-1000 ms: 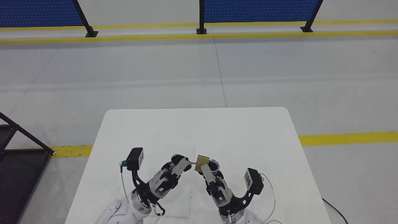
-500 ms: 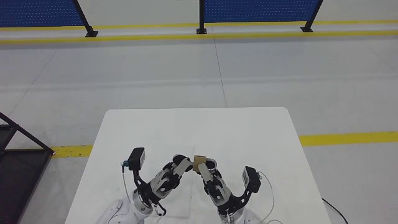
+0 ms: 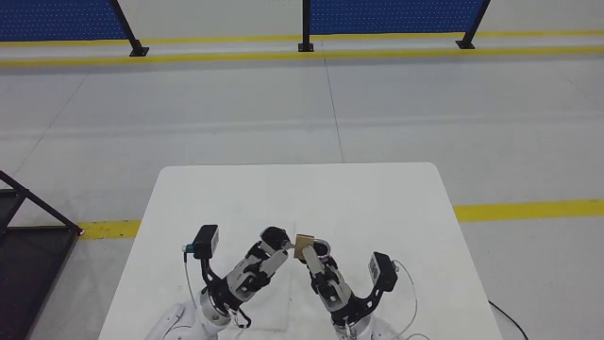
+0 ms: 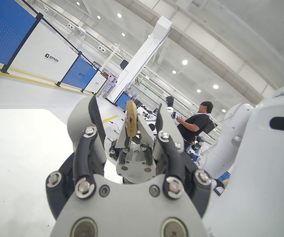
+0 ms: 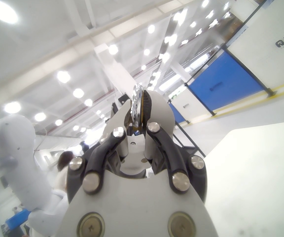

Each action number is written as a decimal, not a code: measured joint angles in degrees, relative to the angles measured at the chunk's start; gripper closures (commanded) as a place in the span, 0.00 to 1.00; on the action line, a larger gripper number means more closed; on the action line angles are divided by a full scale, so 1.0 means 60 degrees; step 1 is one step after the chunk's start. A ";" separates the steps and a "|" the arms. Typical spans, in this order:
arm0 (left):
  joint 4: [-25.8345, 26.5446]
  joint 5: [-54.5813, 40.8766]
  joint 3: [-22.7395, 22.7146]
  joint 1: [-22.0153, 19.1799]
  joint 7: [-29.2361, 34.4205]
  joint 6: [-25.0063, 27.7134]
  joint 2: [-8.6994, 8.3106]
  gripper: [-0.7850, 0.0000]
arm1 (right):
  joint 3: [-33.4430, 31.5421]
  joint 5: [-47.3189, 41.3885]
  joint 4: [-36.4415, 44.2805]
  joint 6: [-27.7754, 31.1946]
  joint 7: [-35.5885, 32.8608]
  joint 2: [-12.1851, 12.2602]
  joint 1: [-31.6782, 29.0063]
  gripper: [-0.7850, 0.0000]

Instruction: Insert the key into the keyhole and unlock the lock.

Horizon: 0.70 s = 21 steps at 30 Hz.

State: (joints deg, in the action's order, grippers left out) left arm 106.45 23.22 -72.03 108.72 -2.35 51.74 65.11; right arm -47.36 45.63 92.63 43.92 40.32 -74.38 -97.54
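A black rack (image 3: pixel 24 212) stands on the floor well off to the outer side of the left gripper (image 3: pixel 275 239), beyond the edge of the white table (image 3: pixel 377 198). Far ahead of both grippers, past the table's far edge, a yellow floor line (image 3: pixel 528 211) runs across, and farther off stands a row of blue-and-white barrier panels (image 3: pixel 245 0).

Both grippers hang over the near part of the table, their tips angled toward each other. In the left wrist view, the left gripper (image 4: pixel 126 102) is spread wide with nothing between its black-padded fingers (image 4: pixel 96 114). Looking through that gap, the brass padlock (image 4: pixel 131 119) sits just ahead, raised off the table. Its flat brass face, with a dark slot in it, is turned toward the left gripper. In the top view a small gap shows between the left fingertips and the padlock (image 3: pixel 304 243), so they are near but apart.

The right gripper (image 3: pixel 308 250) has the padlock. In the left wrist view its two pale fingers (image 4: pixel 145 129) flank the lower part of the brass body and partly cover it. In the right wrist view the right gripper (image 5: pixel 139 99) is drawn in tight on a shiny metal edge of the padlock (image 5: pixel 136 107), which stands up above the fingertips. Which part of the padlock that edge is cannot be told.
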 measured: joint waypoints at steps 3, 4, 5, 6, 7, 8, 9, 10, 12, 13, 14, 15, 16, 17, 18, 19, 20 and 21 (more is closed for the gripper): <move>-0.0005 -0.0031 -0.0087 0.0034 0.0022 0.0058 -0.0016 0.52 | -0.0055 -0.0009 0.0015 0.0024 -0.0008 -0.0001 -0.0021 1.00; -0.0020 -0.0033 -0.0113 0.0050 0.0047 0.0094 -0.0024 0.51 | -0.0077 -0.0022 0.0022 0.0038 -0.0014 0.0000 -0.0028 1.00; -0.0049 -0.0043 -0.0143 0.0072 0.0102 0.0158 -0.0035 0.50 | -0.0107 -0.0042 0.0032 0.0057 -0.0026 0.0003 -0.0039 1.00; -0.0076 -0.0065 -0.0162 0.0084 0.0159 0.0225 -0.0046 0.53 | -0.0129 -0.0054 0.0040 0.0071 -0.0041 0.0006 -0.0048 1.00; -0.0107 -0.0095 -0.0186 0.0092 0.0224 0.0297 -0.0058 0.55 | -0.0151 -0.0068 0.0048 0.0081 -0.0062 0.0009 -0.0059 1.00; -0.0144 -0.0133 -0.0225 0.0098 0.0306 0.0375 -0.0074 0.54 | -0.0175 -0.0089 0.0062 0.0091 -0.0096 0.0012 -0.0073 1.00; -0.0163 -0.0165 -0.0252 0.0102 0.0352 0.0412 -0.0084 0.55 | -0.0191 -0.0106 0.0073 0.0093 -0.0124 0.0013 -0.0083 1.00; -0.0175 -0.0197 -0.0274 0.0107 0.0390 0.0431 -0.0093 0.56 | -0.0203 -0.0122 0.0083 0.0093 -0.0156 0.0014 -0.0092 1.00; -0.0178 -0.0246 -0.0309 0.0113 0.0462 0.0437 -0.0108 0.58 | -0.0224 -0.0146 0.0102 0.0071 -0.0258 0.0015 -0.0102 1.00; -0.0172 -0.0258 -0.0320 0.0114 0.0488 0.0434 -0.0113 0.60 | -0.0230 -0.0161 0.0109 0.0050 -0.0307 0.0015 -0.0103 1.00; -0.0162 -0.0272 -0.0331 0.0116 0.0511 0.0427 -0.0118 0.67 | -0.0234 -0.0187 0.0120 0.0022 -0.0373 0.0013 -0.0104 1.00; -0.0151 -0.0286 -0.0336 0.0116 0.0519 0.0423 -0.0120 0.69 | -0.0236 -0.0205 0.0125 0.0004 -0.0428 0.0011 -0.0103 1.00; -0.0141 -0.0299 -0.0340 0.0114 0.0521 0.0419 -0.0122 0.71 | -0.0238 -0.0221 0.0129 -0.0012 -0.0491 0.0011 -0.0103 1.00; -0.0130 -0.0308 -0.0341 0.0111 0.0525 0.0413 -0.0124 0.71 | -0.0247 -0.0245 0.0141 -0.0034 -0.0569 0.0011 -0.0102 1.00; -0.0123 -0.0305 -0.0344 0.0108 0.0532 0.0408 -0.0125 0.71 | -0.0256 -0.0259 0.0152 -0.0049 -0.0619 0.0011 -0.0103 1.00; -0.0118 -0.0296 -0.0347 0.0106 0.0540 0.0403 -0.0127 0.73 | -0.0264 -0.0276 0.0165 -0.0061 -0.0658 0.0012 -0.0107 1.00; -0.0112 -0.0279 -0.0352 0.0106 0.0553 0.0388 -0.0129 0.74 | -0.0274 -0.0297 0.0181 -0.0071 -0.0698 0.0012 -0.0115 1.00; -0.0105 -0.0264 -0.0356 0.0107 0.0562 0.0374 -0.0131 0.75 | -0.0282 -0.0308 0.0191 -0.0075 -0.0726 0.0012 -0.0119 1.00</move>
State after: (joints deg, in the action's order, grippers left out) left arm 105.82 21.64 -74.17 109.36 1.02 53.98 64.32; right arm -49.04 43.79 93.78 43.47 35.97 -74.31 -98.25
